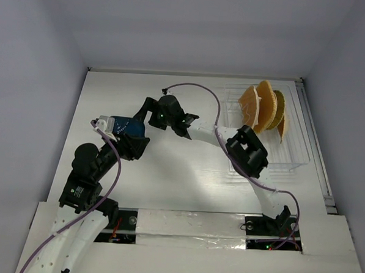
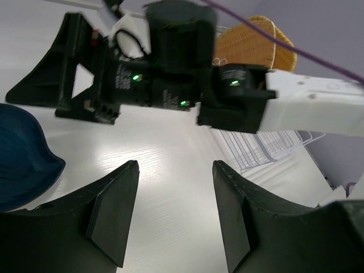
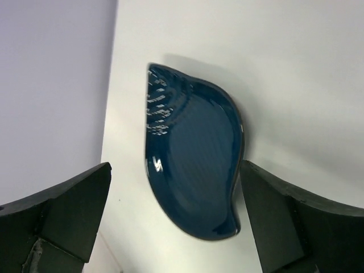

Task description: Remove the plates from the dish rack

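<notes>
Right fingers spread wide over the blue dish on the bench; left fingers apart, empty. Advised: rise straight, then reach the plates in the rack, 2 o'clock.

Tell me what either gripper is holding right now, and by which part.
Nothing is held. The right gripper stands open over the blue dish lying on the table; the left gripper is empty too.
</notes>
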Tool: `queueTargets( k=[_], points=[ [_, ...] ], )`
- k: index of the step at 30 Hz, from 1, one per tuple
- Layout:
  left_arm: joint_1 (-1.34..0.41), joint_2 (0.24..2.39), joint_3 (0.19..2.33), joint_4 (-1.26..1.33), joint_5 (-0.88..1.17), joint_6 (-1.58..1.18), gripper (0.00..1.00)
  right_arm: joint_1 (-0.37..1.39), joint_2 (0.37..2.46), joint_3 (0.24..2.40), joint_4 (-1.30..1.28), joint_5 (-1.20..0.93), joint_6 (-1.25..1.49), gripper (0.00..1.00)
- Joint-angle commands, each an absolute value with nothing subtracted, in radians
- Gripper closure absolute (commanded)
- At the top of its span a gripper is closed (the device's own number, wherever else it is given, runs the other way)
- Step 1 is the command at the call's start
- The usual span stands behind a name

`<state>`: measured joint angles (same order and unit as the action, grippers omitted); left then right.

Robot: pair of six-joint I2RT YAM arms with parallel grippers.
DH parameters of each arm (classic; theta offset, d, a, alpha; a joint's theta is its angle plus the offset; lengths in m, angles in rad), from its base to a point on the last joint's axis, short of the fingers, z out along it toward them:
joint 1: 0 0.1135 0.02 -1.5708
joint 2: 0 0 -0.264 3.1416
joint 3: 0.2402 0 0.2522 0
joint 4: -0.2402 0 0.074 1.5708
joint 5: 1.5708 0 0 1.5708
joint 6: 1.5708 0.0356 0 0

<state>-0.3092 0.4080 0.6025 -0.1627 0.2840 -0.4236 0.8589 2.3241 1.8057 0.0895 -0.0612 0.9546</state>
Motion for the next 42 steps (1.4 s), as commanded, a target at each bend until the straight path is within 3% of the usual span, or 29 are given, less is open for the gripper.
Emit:
queueTargets(
  k=[1, 4, 6, 8, 11, 12, 15, 16, 18, 19, 20, 23, 34, 42],
  points=[
    [-0.295, 0.402, 0.627, -0.13, 0.282, -0.414, 0.49, 0.867, 2.148, 1.773, 0.068, 0.084, 0.81, 0.0],
    [-0.295, 0.4, 0.627, -0.13, 0.284, -0.414, 0.49, 0.867, 2.051, 1.732, 0.015, 0.161, 0.732, 0.04],
    [-0.295, 0.4, 0.629, -0.129, 0.282, -0.414, 0.5, 0.867, 1.985, 1.669, 0.002, 0.224, 0.677, 0.43],
    [-0.295, 0.4, 0.626, -0.13, 0.282, -0.414, 0.54, 0.855, 1.855, 1.609, -0.037, 0.277, 0.646, 1.0],
    [-0.295, 0.397, 0.623, -0.124, 0.285, -0.414, 0.68, 0.793, 1.65, 1.464, -0.066, 0.336, 0.56, 1.0],
    [-0.295, 0.397, 0.623, -0.123, 0.285, -0.416, 0.8, 0.772, 1.599, 1.43, -0.104, 0.385, 0.525, 1.0],
    [-0.295, 0.397, 0.621, -0.121, 0.281, -0.414, 0.98, 0.665, 1.413, 1.318, -0.211, 0.445, 0.464, 1.0],
    [-0.295, 0.397, 0.621, -0.121, 0.278, -0.414, 0.99, 0.631, 1.372, 1.292, -0.234, 0.446, 0.45, 1.0],
    [-0.285, 0.397, 0.62, -0.123, 0.276, -0.417, 0.97, 0.536, 1.268, 1.229, -0.29, 0.451, 0.416, 0.9],
    [-0.285, 0.397, 0.621, -0.123, 0.276, -0.417, 0.93, 0.51, 1.241, 1.217, -0.31, 0.459, 0.399, 0.8],
    [-0.285, 0.396, 0.623, -0.124, 0.279, -0.417, 0.88, 0.49, 1.223, 1.21, -0.333, 0.481, 0.385, 0.61],
    [-0.285, 0.397, 0.621, -0.126, 0.282, -0.417, 0.73, 0.45, 1.177, 1.206, -0.397, 0.587, 0.335, 0.36],
    [-0.285, 0.397, 0.62, -0.12, 0.295, -0.416, 0.52, 0.354, 1.353, 1.299, -0.482, 0.532, 0.204, 0.37],
    [-0.285, 0.393, 0.62, -0.12, 0.299, -0.416, 0.51, 0.324, 1.531, 1.365, -0.46, 0.615, 0.203, 0.48]
  ],
)
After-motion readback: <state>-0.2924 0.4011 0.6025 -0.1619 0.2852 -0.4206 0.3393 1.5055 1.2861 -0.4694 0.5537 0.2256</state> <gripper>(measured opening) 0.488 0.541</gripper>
